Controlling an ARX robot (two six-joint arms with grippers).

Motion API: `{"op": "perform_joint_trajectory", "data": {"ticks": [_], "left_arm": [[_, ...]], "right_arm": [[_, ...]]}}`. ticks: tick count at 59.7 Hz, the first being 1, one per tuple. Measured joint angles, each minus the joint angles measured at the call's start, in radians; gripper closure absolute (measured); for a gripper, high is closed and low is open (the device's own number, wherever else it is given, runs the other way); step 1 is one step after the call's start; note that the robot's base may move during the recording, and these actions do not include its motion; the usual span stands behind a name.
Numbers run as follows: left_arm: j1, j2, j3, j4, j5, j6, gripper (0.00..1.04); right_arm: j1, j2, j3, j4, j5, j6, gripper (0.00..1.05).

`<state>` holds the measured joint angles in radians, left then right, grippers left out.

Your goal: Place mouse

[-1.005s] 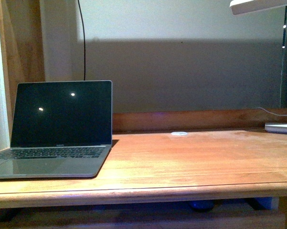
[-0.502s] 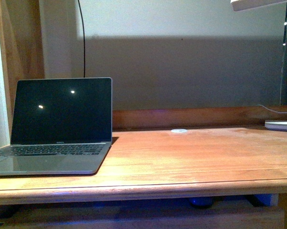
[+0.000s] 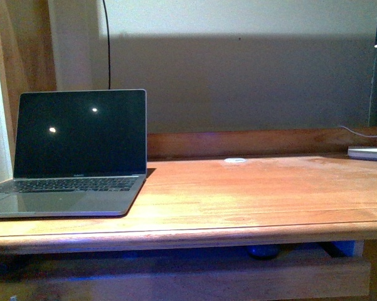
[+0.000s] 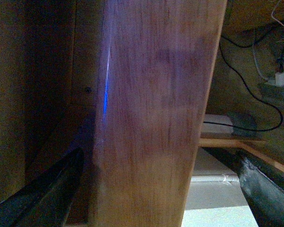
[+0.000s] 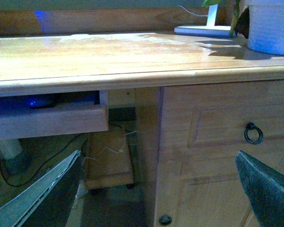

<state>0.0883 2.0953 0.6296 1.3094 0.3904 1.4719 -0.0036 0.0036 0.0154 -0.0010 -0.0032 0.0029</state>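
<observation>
Both pairs of jaws stand wide open with nothing in them. The left jaws show their dark fingers (image 4: 38,198) either side of the tray's wooden front (image 4: 156,94), seen very close, low down under the desk with cables behind it. The right jaws, fingers (image 5: 42,198) likewise spread, hang in front of the desk below its edge and face the gap under the surface (image 3: 257,194). In that gap lies the mouse (image 5: 42,100), a small dark rounded shape with a blue glow on it. It rests on a pull-out tray (image 5: 52,122) beneath the top, right of centre in the front view and still tucked under the lip. To the right of the tray we see a drawer front with a ring pull (image 5: 253,133). Up on the surface, the open laptop (image 3: 75,157) sits at the near left with its screen dark, a small white disc (image 3: 235,160) lies toward the far edge, and a lamp base (image 3: 369,153) stands at the far right, leaving a bare stretch of wood between. We judge the task to be at its start, with the mouse not yet grasped. The next move looks to fall to the left arm, which is to pull the tray out. The right arm must then go in level between tray and lip, where clearance seems tight, then close on the mouse, draw it out and set it down right of the laptop.
</observation>
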Motion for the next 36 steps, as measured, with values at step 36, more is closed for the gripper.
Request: {"op": "perform_joint_trajectory", "data": {"ticks": [36], "left_arm": [[-0.008,-0.214,0.022,-0.588,-0.004,-0.146,0.08]], "right_arm": [[0.0,0.0,0.0,0.0,0.0,0.0,0.07]]}}
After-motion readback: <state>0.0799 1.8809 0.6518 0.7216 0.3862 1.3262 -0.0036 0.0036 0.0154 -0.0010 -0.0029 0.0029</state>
